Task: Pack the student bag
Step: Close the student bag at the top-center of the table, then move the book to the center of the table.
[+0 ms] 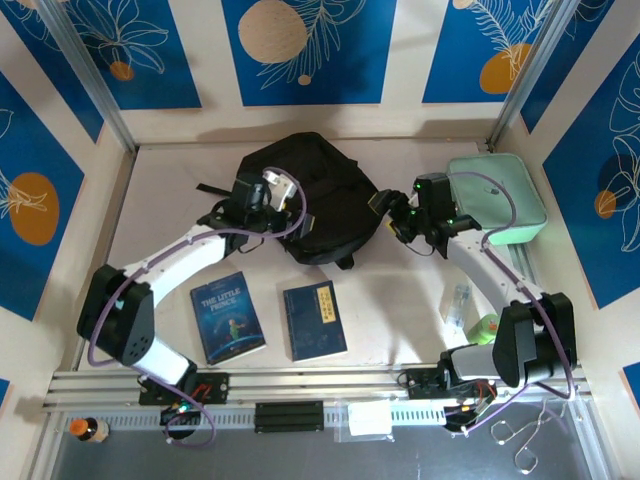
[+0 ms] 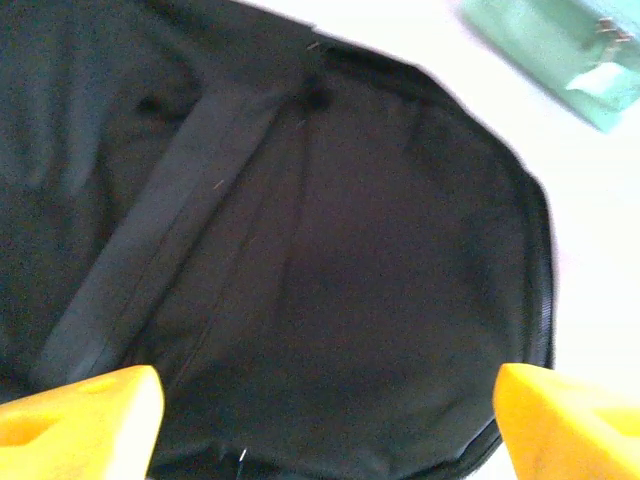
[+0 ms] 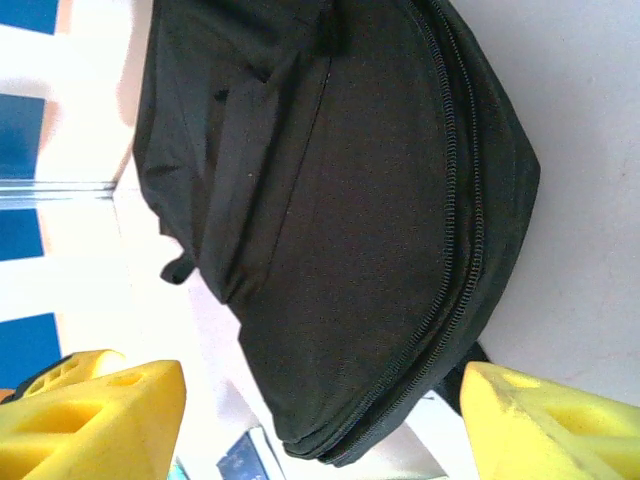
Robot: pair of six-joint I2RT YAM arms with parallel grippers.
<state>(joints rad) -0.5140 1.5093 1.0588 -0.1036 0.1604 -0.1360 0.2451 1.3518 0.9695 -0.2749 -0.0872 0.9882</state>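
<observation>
The student bag (image 1: pixel 315 200), a black rounded backpack, lies at the back middle of the table. My left gripper (image 1: pixel 265 197) hovers over its left side, jaws wide open with nothing between the yellow fingers (image 2: pixel 90 415). Below them I see the bag's dark fabric (image 2: pixel 350 260). My right gripper (image 1: pixel 400 217) is at the bag's right edge, also open and holding nothing. From the right wrist, the bag (image 3: pixel 350 220) lies ahead of the fingers (image 3: pixel 100 420), and its zipper lines (image 3: pixel 455 250) run along the edge.
Two dark blue books lie in front of the bag: The Little Prince (image 1: pixel 228 316) and a second book (image 1: pixel 314 320). A mint-green pouch (image 1: pixel 497 198) sits at the back right. A clear bottle (image 1: pixel 458 303) and a green object (image 1: pixel 485 327) lie near the right arm's base.
</observation>
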